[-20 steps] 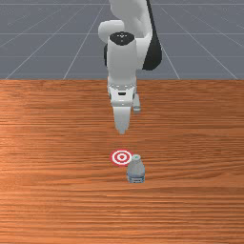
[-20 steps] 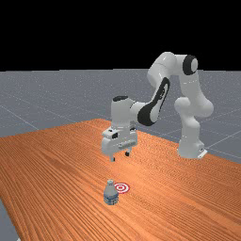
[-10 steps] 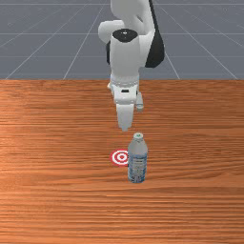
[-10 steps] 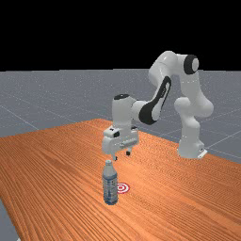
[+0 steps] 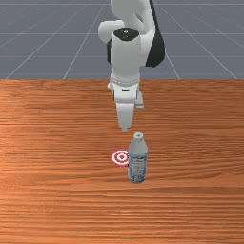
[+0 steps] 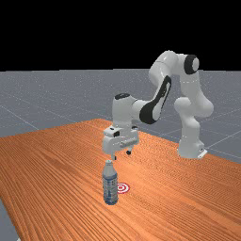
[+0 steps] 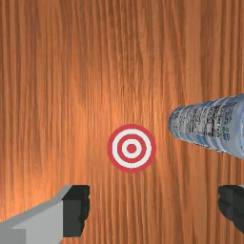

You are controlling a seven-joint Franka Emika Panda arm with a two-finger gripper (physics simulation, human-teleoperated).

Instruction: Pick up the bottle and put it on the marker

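Gripper point(image 6: 122, 155) raised above the wood, pointing straight down, fingers point(image 7: 76, 210) set wide apart with wood showing between them. State: open, nothing between the dark tips. In the wrist view the marker point(image 7: 131, 148) lies ahead of the gap between the fingers, and the bottle point(image 6: 110, 185) is off toward one finger, touching neither.

Bottle: upright on the table, blue-and-white printed label, pale grey shoulder and cap. It stands just beside the marker, not on it; the wrist view shows a strip of wood between its base and the rim. Marker: flat disc, red and white rings, on the front view's left of the bottle.

Arm point(image 6: 164, 96): from the gripper, wrist housing vertical; forearm slopes up toward the far view's right to a high bent elbow, then the upper links drop to the base point(image 6: 190, 148). White shells, black at several joints.

Table point(image 5: 57, 200): orange-brown, streaked grain running side to side in the front view; a brighter sheen near the marker in the wrist view. Beyond its edge, grey floor point(image 5: 43, 43) with thin pale lines. Farthest off, black backdrop point(image 6: 94, 33) above a level horizon.
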